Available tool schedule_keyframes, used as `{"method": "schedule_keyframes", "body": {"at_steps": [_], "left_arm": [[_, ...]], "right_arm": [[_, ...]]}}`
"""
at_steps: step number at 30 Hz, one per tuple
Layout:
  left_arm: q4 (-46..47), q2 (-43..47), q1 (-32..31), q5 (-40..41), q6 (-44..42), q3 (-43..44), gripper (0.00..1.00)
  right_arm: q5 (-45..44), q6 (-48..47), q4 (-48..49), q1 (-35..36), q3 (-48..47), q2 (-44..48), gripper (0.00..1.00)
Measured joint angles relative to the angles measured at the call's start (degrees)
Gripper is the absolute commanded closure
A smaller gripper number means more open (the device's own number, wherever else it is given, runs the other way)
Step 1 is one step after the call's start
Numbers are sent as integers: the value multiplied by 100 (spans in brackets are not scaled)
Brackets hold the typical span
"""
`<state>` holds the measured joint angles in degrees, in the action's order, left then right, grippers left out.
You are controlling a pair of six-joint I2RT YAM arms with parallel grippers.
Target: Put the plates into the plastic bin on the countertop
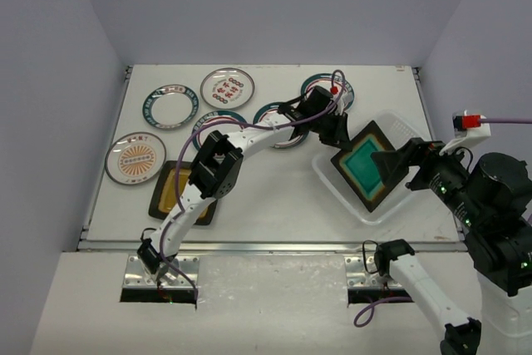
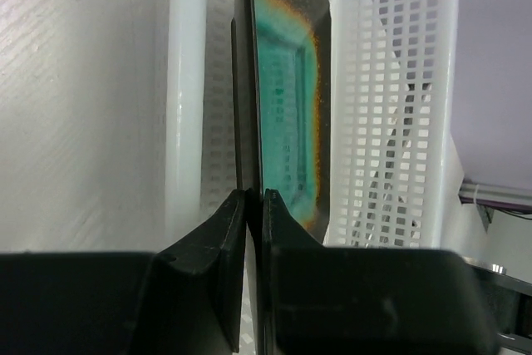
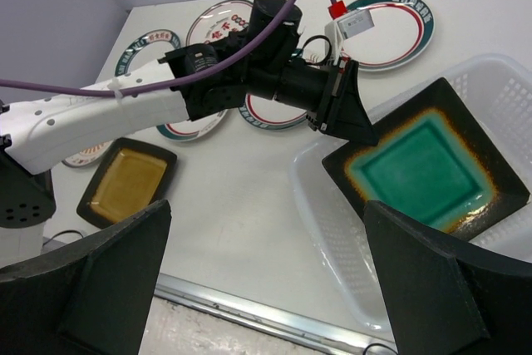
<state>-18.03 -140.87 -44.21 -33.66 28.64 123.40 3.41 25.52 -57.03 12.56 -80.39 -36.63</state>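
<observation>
The teal square plate (image 1: 362, 169) hangs tilted, partly inside the plastic bin (image 1: 326, 174) at the right of the countertop (image 1: 274, 201). My left gripper (image 1: 341, 140) is shut on the plate's far-left edge; the left wrist view shows the fingers (image 2: 253, 199) pinching the dark rim of the plate (image 2: 287, 97) between the bin walls (image 2: 391, 122). My right gripper (image 1: 397, 162) hovers open and empty high above the plate's right side; its view shows the plate (image 3: 420, 168), the bin (image 3: 324, 205) and the left gripper (image 3: 341, 118). The amber square plate (image 1: 170, 189) lies front left.
Round plates lie along the back: (image 1: 170, 106), (image 1: 227, 87), (image 1: 135, 157), and three more partly hidden under the left arm, one of them at the back (image 1: 328, 85). The metal front edge (image 1: 274, 245) runs along the near side. The left arm spans the middle.
</observation>
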Motion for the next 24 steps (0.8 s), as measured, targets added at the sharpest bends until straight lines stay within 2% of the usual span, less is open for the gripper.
{"method": "schedule_keyframes", "body": {"at_steps": [3, 4, 8, 14, 18, 20, 21, 24], "left_arm": [[-186, -5, -68, 129, -115, 56, 95], [-236, -5, -87, 159, -155, 76, 90], [-458, -17, -139, 253, -186, 203, 60], [-330, -11, -160, 301, -159, 585, 45], [-288, 99, -218, 404, -183, 642, 31], [-315, 203, -250, 548, -222, 642, 7], [-327, 258, -267, 629, -239, 642, 0], [-360, 747, -294, 1289, -310, 196, 0]], "right_arm": [[31, 0, 6, 0, 85, 2, 1], [39, 0, 6, 0, 110, 3, 1], [106, 1, 78, 0, 200, 12, 1], [173, 2, 159, 0, 327, 31, 1], [186, 4, 170, 0, 416, 49, 1], [204, 3, 173, 0, 427, 55, 1], [212, 4, 173, 0, 430, 58, 1], [254, 4, 243, 0, 496, 91, 1]]}}
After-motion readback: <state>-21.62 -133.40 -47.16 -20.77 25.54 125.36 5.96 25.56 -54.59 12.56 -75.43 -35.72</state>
